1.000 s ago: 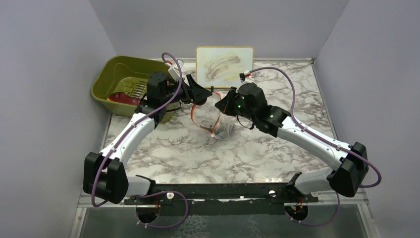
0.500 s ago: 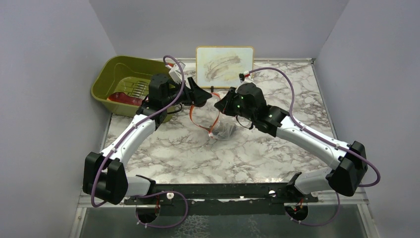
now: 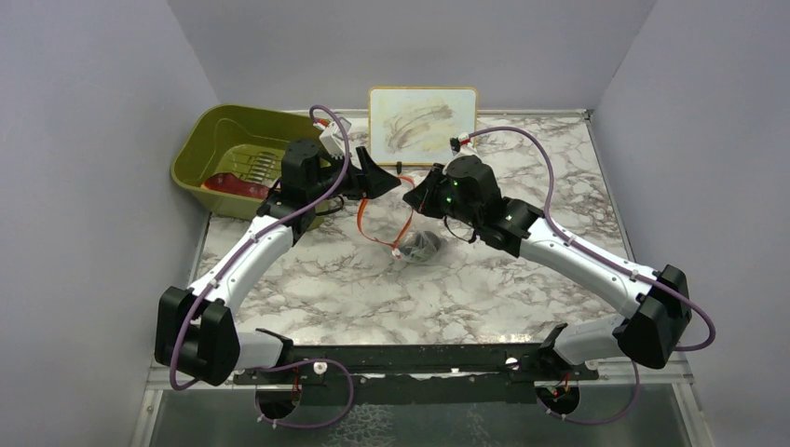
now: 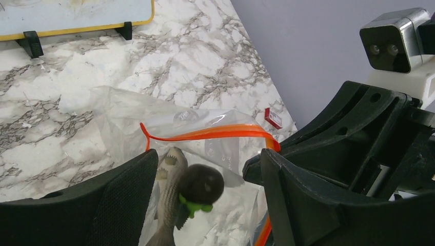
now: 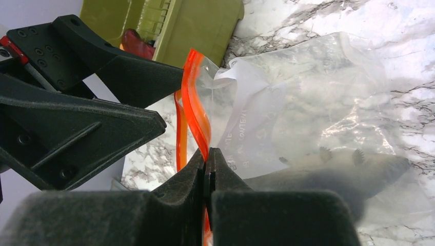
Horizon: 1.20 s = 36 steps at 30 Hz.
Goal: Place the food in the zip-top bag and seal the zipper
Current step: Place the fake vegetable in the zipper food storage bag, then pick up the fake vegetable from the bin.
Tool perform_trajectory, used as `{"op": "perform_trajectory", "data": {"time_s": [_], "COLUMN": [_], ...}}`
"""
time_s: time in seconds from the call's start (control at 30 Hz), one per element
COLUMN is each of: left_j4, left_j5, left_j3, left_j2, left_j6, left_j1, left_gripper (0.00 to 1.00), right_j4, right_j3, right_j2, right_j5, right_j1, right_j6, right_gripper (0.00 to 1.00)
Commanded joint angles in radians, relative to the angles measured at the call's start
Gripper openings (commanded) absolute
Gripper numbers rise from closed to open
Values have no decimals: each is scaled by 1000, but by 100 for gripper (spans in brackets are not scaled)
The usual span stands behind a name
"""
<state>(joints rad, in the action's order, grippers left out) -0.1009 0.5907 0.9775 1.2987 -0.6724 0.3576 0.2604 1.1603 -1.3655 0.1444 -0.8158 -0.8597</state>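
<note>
Right gripper (image 5: pixel 208 159) clamped on zipper (image 4: pixel 215 133), holding zip-top bag (image 3: pixel 421 244) mouth open. Left gripper (image 4: pixel 202 161) jaws apart right over mouth; grey piece (image 4: pixel 172 174), eggplant (image 4: pixel 202 184) below, apparently inside. Hot dog (image 3: pixel 233 183) in bin (image 3: pixel 200 154), left of bag; left gripper nearer.

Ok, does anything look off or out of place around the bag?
Nothing spilled or damaged. The zipper is unsealed and kinked, pinched by the right gripper, and a red piece lies in the green bin.
</note>
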Motion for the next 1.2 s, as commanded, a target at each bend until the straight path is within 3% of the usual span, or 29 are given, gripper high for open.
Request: {"op": "perform_trajectory", "data": {"time_s": [0.0, 0.2, 0.53, 0.63, 0.9, 1.03, 1.17], "left_j4": [9, 60, 219, 268, 312, 337, 350], "left_j5": [-35, -33, -119, -214, -673, -685, -583], "left_j3": [20, 55, 178, 207, 213, 278, 348], "left_j2": [-30, -21, -56, -67, -46, 40, 130], "left_j6": [33, 58, 243, 303, 476, 511, 477], "left_j1": [6, 7, 7, 7, -3, -60, -172], "left_gripper": [76, 75, 73, 71, 71, 79, 83], "right_j4": [-44, -41, -2, 2, -10, 26, 36], "right_j3": [25, 11, -43, -69, -110, -93, -89], "right_j2": [3, 11, 78, 117, 197, 217, 235], "right_j5": [3, 0, 34, 52, 42, 61, 71], "right_j1": [4, 5, 5, 6, 5, 5, 5], "right_j6": [-6, 1, 56, 67, 128, 142, 152], "right_gripper": [1, 1, 1, 1, 1, 1, 1]}}
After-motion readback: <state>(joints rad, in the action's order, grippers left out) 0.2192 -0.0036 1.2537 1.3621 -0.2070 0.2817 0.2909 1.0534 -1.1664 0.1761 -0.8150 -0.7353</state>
